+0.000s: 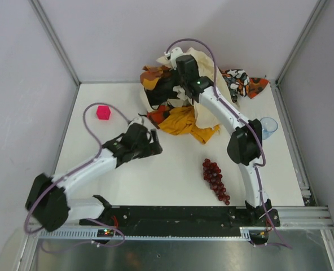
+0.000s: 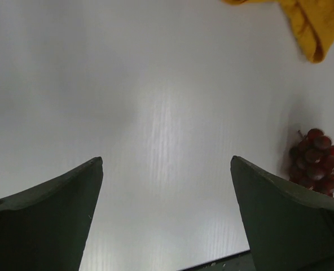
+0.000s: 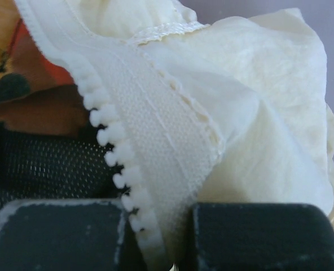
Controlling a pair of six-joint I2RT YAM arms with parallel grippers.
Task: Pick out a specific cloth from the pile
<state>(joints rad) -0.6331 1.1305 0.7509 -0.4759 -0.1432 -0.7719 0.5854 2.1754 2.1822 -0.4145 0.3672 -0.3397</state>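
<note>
Mustard cloth sits just ahead-right of the left gripper
Left jaws gaping, empty; right gripper is clenched on the cream cloth.

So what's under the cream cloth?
Black mesh cloth and a patterned cloth show beneath the cream cloth, whose trim the right gripper pinches. The yellow cloth pokes out at its near edge; how far it runs under is hidden.

No legible text anywhere, no label or number on the cream cloth, the pile, or the table
</note>
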